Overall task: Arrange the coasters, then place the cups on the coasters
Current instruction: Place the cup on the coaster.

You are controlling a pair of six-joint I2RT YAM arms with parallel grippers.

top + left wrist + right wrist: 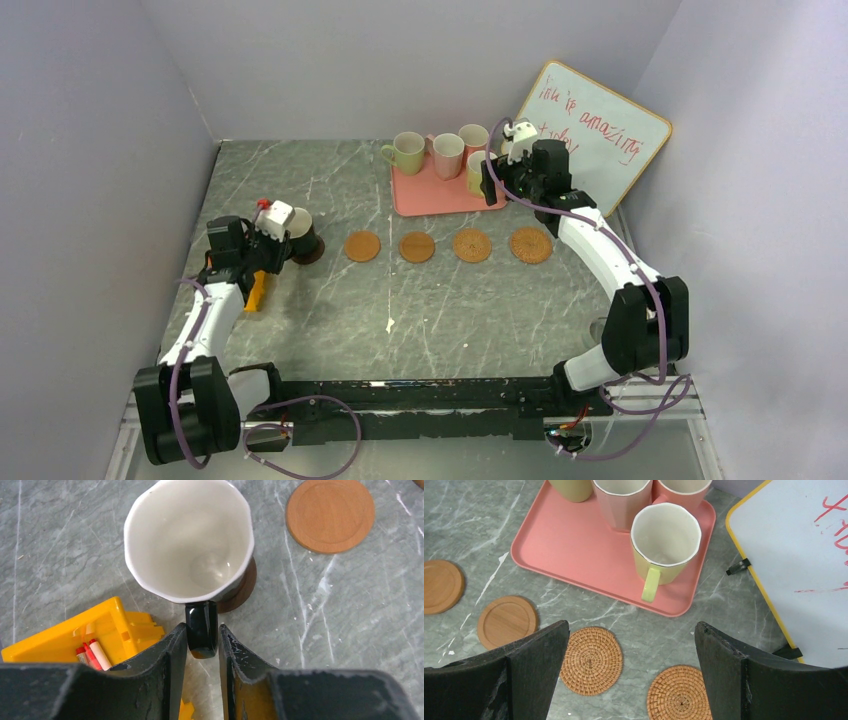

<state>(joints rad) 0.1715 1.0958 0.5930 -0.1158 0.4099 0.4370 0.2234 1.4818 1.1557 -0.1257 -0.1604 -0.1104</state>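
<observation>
A dark brown cup with a pale inside stands on the dark brown coaster at the left end of the row. My left gripper is narrowly open, and the cup's handle lies between its jaws. To the right lie two smooth tan coasters and two woven ones. Two pale green cups and two pink ones stand on the pink tray. My right gripper hangs wide open and empty over the tray's near edge, in line with the green cup's handle.
A yellow plastic holder with chalk-like sticks lies just left of my left gripper. A yellow-framed whiteboard leans against the back right wall beside the tray. Grey walls close in the table on the left, the back and the right.
</observation>
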